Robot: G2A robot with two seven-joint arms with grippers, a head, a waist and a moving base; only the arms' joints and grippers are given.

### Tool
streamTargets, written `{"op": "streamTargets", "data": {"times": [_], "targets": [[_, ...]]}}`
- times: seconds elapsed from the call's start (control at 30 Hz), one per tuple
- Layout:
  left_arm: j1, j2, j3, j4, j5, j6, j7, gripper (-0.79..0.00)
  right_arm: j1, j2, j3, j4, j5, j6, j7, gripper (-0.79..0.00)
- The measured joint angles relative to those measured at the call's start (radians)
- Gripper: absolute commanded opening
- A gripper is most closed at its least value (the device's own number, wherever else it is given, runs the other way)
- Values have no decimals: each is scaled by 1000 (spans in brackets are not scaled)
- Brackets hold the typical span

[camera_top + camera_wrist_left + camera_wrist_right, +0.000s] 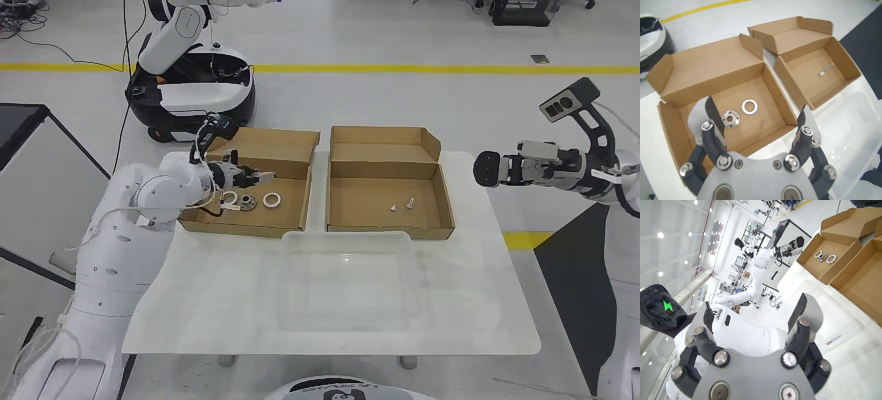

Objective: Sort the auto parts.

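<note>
White table (220, 300) is fitted with a left box (290, 215), in which ring parts (245, 203) are contained under the left claw (260, 178), jaws apart. The right claw (755, 302), likewise apart, is positioned off-table. Flat rings may be pushed aside by off-centre descent.

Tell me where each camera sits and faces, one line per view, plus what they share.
Top view: above the arms, looking down on the table and clear bin; left gripper over the left box.
Left wrist view: on that wrist, looking down into that box at washer and flanged disc, past its open gripper.
Right wrist view: off the table's edge, facing the robot's torso past the open right gripper.
Shared: the left box shows in all three.
</note>
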Motion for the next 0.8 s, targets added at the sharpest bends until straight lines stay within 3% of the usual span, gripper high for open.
{"op": "streamTargets", "data": {"times": [0.43, 0.67, 0.8], "targets": [[122, 36, -170, -154, -337, -229, -48, 0, 0, 0, 0, 0, 0, 0, 0, 0], [160, 53, -249, -210, -501, -285, -74, 0, 0, 0, 0, 0, 0, 0, 0, -1], [161, 54, -254, -210, -514, -287, -76, 0, 0, 0, 0, 0, 0, 0, 0, -1]]}}
